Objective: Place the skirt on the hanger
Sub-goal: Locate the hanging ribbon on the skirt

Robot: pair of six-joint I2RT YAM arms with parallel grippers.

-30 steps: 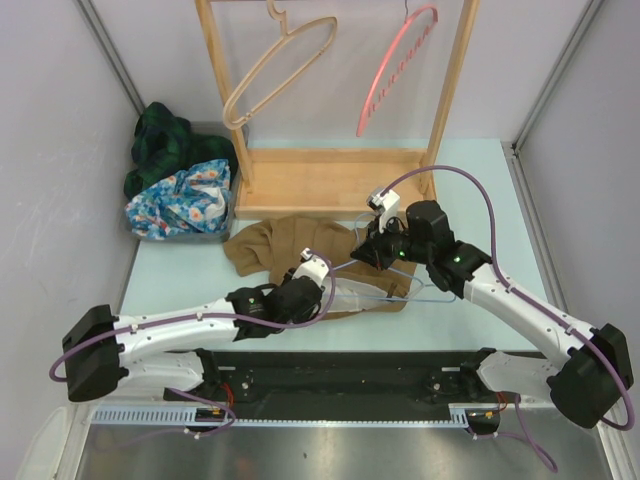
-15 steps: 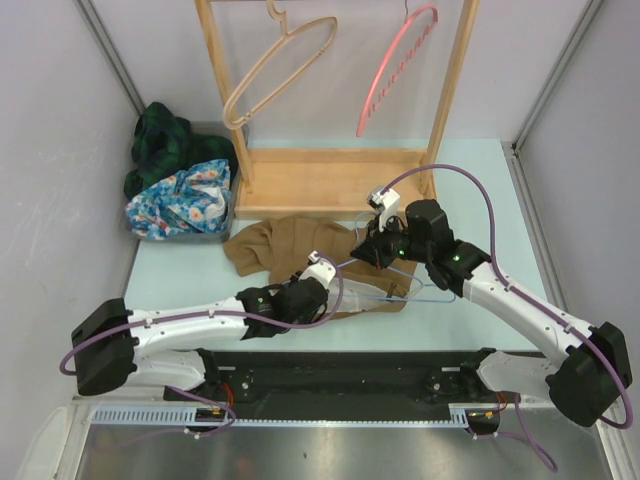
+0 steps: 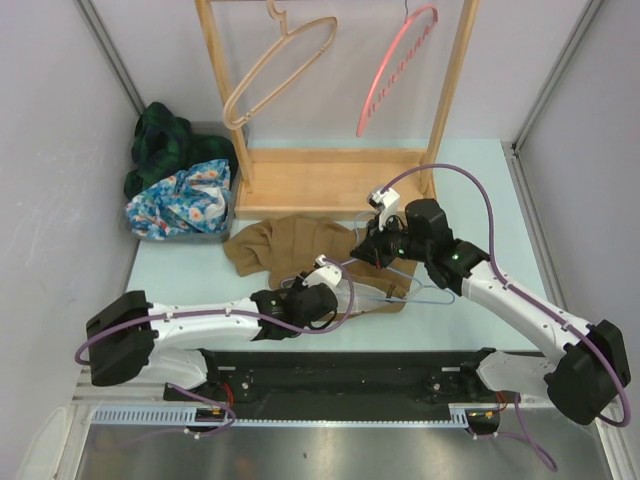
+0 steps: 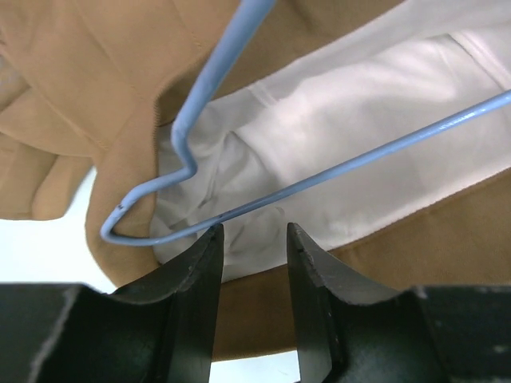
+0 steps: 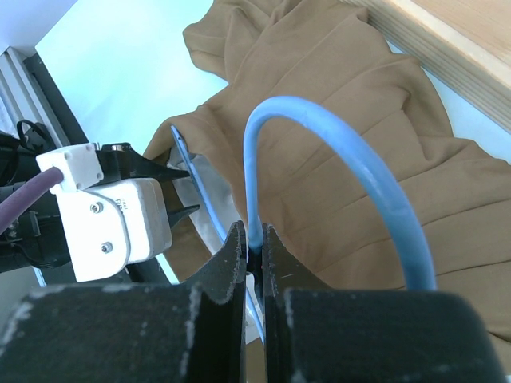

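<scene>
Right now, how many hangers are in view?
3: a beige hanger and a pink hanger hang on the rack; a blue wire hanger lies on the skirt, its hook pinched by the right gripper. No others show.

White arms (image 3: 200, 322), purple cables (image 3: 455, 169), black fingers (image 4: 192, 303)

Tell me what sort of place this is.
Probably a lab test cell for garment handling: plain panel walls around a table, a wooden rack with two hangers, spare clothes piled in a corner.

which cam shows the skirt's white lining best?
Left wrist: the lining is large and sharp, the hanger lying on it. Top shows only a small pale patch at the skirt's near edge; right wrist, a sliver at most.
</scene>
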